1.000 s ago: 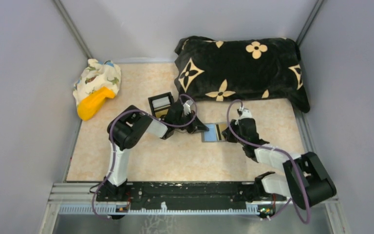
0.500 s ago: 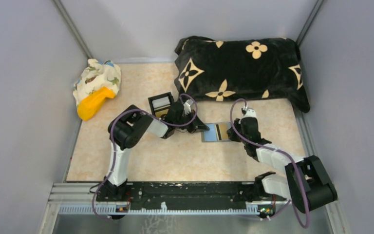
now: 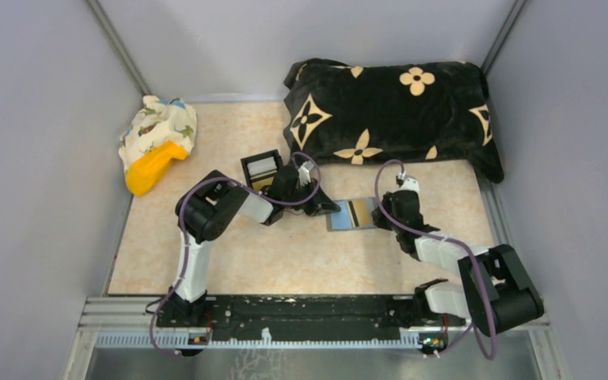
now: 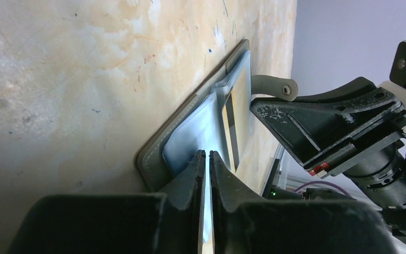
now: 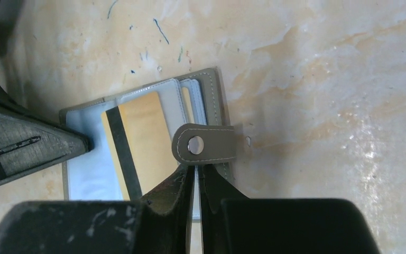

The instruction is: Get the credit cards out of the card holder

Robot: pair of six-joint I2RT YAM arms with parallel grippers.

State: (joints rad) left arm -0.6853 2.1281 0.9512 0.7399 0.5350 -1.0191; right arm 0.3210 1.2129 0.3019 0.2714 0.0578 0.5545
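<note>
The open card holder (image 5: 86, 179) holds a gold card (image 5: 144, 133).

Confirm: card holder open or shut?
Open: the card holder lies spread on the table, light-blue inside facing up, a gold card with black stripe showing.

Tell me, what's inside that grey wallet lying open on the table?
Inside the card holder are clear sleeves; a gold card with a black stripe shows, and a second gold edge beside it. The right gripper covers its lower part, so any further cards cannot be seen.
</note>
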